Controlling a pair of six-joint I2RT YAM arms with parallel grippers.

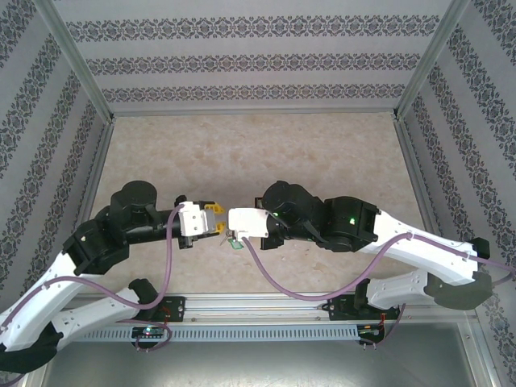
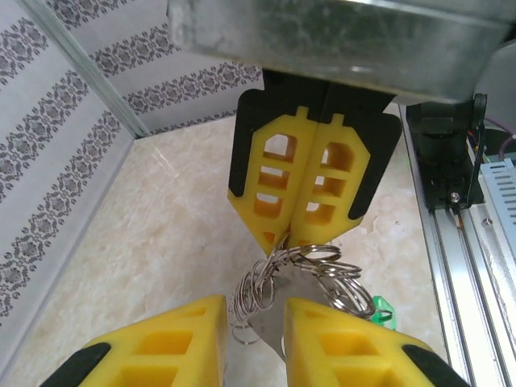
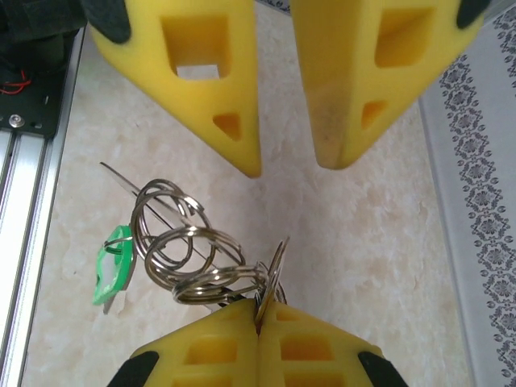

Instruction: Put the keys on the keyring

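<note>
My right gripper (image 3: 260, 310) is shut on one metal ring of the keyring (image 3: 189, 258) and holds it above the table. A bunch of silver rings (image 2: 322, 270), the flat grey plate (image 2: 270, 326) and the green tag (image 3: 111, 266) hang from that grip. In the left wrist view the right gripper (image 2: 289, 238) faces me, pinching the rings. My left gripper (image 2: 254, 305) is open, its fingertips (image 3: 246, 157) a short way from the rings and touching nothing. In the top view both grippers (image 1: 216, 218) (image 1: 234, 221) meet tip to tip, the tag (image 1: 234, 244) dangling below. The black-headed key is hidden.
A beige marble-look table (image 1: 258, 153) lies below, with patterned walls on three sides. An aluminium rail (image 2: 459, 266) with wiring runs along the near edge.
</note>
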